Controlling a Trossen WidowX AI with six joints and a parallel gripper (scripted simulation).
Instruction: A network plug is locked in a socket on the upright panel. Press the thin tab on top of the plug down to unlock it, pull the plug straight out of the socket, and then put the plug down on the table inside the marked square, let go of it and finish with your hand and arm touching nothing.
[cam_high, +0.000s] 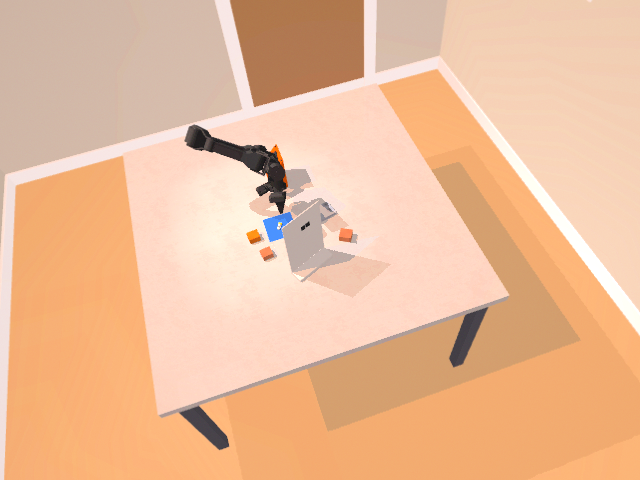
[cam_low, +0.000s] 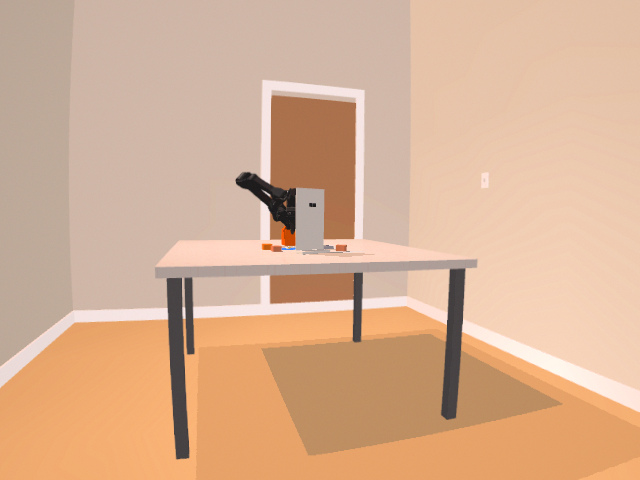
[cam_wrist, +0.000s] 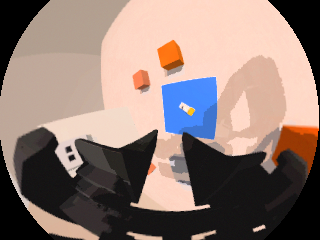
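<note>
The small white plug with a yellow end (cam_high: 279, 225) (cam_wrist: 187, 108) lies on the table inside the blue marked square (cam_high: 270, 235) (cam_wrist: 172, 92), near its middle. My gripper (cam_high: 281, 211) (cam_wrist: 170, 134) is partly open with nothing between its fingertips. It hangs above the table beside the square, apart from the plug. The upright grey panel (cam_high: 303, 242) (cam_low: 309, 222) stands next to the square. Two dark socket openings (cam_high: 305, 225) (cam_low: 312, 205) show near its top, and they also show in the wrist view (cam_wrist: 69, 153) with no plug in them.
An orange block (cam_high: 253, 236) (cam_low: 266, 246) (cam_wrist: 170, 55) and a smaller salmon block (cam_high: 266, 253) (cam_low: 277, 248) (cam_wrist: 141, 79) lie beside the square. Another salmon block (cam_high: 345, 235) (cam_low: 341, 248) lies across the panel. A grey object (cam_high: 327, 208) (cam_wrist: 179, 164) lies behind the panel.
</note>
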